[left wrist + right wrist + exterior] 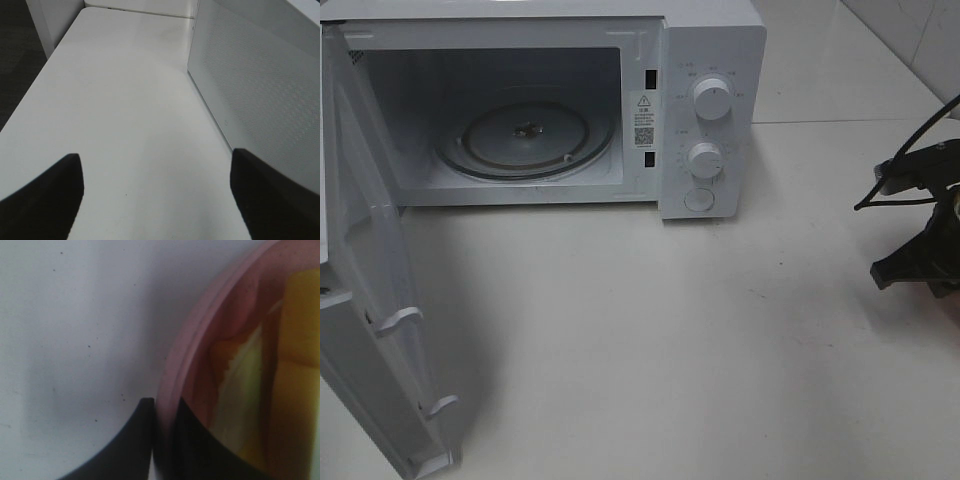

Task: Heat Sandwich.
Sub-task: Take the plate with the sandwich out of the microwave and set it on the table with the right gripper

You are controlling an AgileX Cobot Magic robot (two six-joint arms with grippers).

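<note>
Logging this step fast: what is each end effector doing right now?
Left end effector: open, holding nothing.
Right end effector: closed on the rim of the pink plate carrying the sandwich.

The sandwich (260, 405), pale yellow and blurred, lies on a pink plate (185, 355).

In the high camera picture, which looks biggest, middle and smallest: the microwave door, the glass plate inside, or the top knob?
1. Open white microwave door, though it sits nearest the camera.
2. Round glass turntable plate.
3. White top round knob.
</note>
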